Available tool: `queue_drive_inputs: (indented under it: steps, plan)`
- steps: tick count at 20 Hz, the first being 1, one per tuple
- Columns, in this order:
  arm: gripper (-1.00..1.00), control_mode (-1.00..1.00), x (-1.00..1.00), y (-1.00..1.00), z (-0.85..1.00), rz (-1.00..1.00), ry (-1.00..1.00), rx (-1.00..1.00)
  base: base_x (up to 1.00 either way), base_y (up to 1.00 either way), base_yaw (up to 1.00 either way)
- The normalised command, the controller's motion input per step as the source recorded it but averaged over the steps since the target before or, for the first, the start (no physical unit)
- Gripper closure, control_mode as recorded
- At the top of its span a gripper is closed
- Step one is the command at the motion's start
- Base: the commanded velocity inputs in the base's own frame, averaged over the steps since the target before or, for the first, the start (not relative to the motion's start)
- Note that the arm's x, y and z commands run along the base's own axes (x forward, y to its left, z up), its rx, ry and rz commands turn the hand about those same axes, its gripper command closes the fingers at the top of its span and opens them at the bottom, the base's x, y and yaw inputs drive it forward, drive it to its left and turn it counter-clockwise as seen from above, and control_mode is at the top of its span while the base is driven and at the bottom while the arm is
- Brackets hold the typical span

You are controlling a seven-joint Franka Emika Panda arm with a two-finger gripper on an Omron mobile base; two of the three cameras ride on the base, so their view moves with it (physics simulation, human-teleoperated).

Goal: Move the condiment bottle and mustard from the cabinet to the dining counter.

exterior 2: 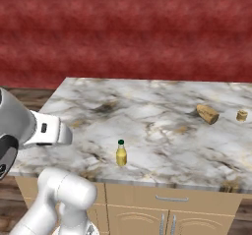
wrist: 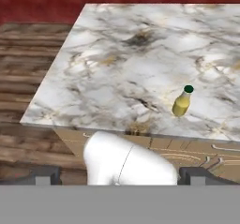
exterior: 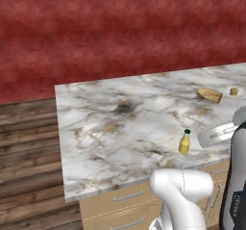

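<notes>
The mustard (exterior: pixel 185 142) (exterior 2: pixel 121 154) (wrist: pixel 182 102), a small yellow bottle with a dark green cap, stands upright near the front edge of the dining counter (exterior: pixel 105 128) (exterior 2: pixel 157 101) (wrist: pixel 117 68). My gripper (wrist: pixel 119 174) is open, its two dark fingertips (wrist: pixel 44 174) far apart at the bottom of the hand view. It hangs back from the counter's front edge, well short of the mustard, and holds nothing. The condiment bottle and the cabinet are in view.
A tan oblong thing (exterior: pixel 210 95) (exterior 2: pixel 207 114) lies on its side at the counter's far right, with a small tan cup (exterior: pixel 234 91) (exterior 2: pixel 241 115) beside it. Tan drawers (exterior: pixel 127 195) (exterior 2: pixel 170 198) sit under the top. Wooden floor (exterior: pixel 29 152) lies to the left, a red wall behind.
</notes>
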Motion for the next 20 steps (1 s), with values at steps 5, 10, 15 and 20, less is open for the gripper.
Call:
queue_drive_inputs:
  steps: [5, 10, 15, 20]
  plan:
    - [-1.0, -1.0, -0.06, 0.41, 0.0, -0.15, 0.2, -0.29, 0.0, 0.0, 0.0]
    - [-1.0, -1.0, 0.0, 0.01, 0.0, -0.02, 0.07, -0.03, 0.0, 0.0, 0.0]
    - [-1.0, -1.0, 0.0, -0.04, 0.0, 0.0, 0.0, 0.03, 0.0, 0.0, 0.0]
    - [-1.0, -1.0, 0.0, 0.0, -0.03, 0.0, 0.0, 0.01, 0.0, 0.0, 0.0]
